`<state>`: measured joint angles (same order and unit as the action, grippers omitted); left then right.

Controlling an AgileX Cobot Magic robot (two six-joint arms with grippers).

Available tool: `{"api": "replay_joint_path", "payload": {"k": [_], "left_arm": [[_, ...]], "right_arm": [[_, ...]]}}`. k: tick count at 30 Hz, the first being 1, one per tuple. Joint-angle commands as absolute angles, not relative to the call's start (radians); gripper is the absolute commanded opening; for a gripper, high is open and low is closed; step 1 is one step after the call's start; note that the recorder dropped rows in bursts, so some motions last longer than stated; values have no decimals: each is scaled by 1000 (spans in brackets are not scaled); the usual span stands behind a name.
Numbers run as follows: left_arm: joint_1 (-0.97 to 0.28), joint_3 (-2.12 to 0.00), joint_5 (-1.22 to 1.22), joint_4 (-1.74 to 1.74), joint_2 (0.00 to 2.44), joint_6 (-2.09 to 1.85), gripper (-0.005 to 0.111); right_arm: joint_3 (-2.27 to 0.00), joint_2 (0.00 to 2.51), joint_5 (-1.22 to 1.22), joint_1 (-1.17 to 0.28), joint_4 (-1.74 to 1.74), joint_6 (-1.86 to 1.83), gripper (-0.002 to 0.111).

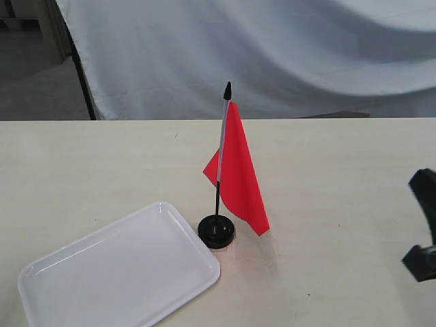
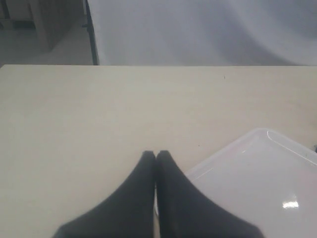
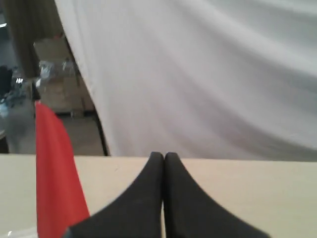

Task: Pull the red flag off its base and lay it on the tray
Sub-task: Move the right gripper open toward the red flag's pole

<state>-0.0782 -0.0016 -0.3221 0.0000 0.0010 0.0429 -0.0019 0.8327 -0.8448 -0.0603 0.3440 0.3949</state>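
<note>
The red flag (image 1: pixel 238 174) stands upright in its small black round base (image 1: pixel 216 230) near the table's middle; its pole is silvery above, black below, with a black pointed tip. The white tray (image 1: pixel 119 269) lies just left of the base, near the front edge. My right gripper (image 3: pixel 164 157) is shut with nothing in it, well right of the flag (image 3: pixel 53 168); part of that arm (image 1: pixel 424 225) shows at the right edge of the exterior view. My left gripper (image 2: pixel 156 154) is shut and empty, beside the tray's corner (image 2: pixel 257 173); it is out of the exterior view.
The pale wooden table (image 1: pixel 340 170) runs back to a white cloth backdrop (image 1: pixel 272 54). A dark stand leg (image 1: pixel 83 75) rises behind the table's far left edge.
</note>
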Motion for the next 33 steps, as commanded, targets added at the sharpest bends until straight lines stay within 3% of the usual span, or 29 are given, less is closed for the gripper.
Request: {"api": "replay_joint_path", "payload": {"k": [1, 11, 20, 23, 25, 27, 28, 33], "left_arm": [[-83, 0, -322, 0, 0, 42, 0], [-83, 0, -322, 0, 0, 42, 0], [-83, 0, -322, 0, 0, 42, 0], [-83, 0, -322, 0, 0, 42, 0], [-83, 0, -322, 0, 0, 42, 0], [-83, 0, -322, 0, 0, 42, 0], [-83, 0, -322, 0, 0, 42, 0], [-83, 0, -322, 0, 0, 42, 0]], "right_arm": [[0, 1090, -1043, -63, 516, 337, -1], [-18, 1542, -1221, -63, 582, 211, -1], [-96, 1634, -1221, -63, 778, 223, 2], [-98, 1634, -1221, -63, 783, 223, 23], [-103, 1634, -1221, -63, 781, 223, 56], [-107, 1634, -1221, -63, 759, 225, 98], [-118, 1634, -1221, -63, 761, 240, 104], [-195, 1634, -1221, -63, 812, 402, 104]]}}
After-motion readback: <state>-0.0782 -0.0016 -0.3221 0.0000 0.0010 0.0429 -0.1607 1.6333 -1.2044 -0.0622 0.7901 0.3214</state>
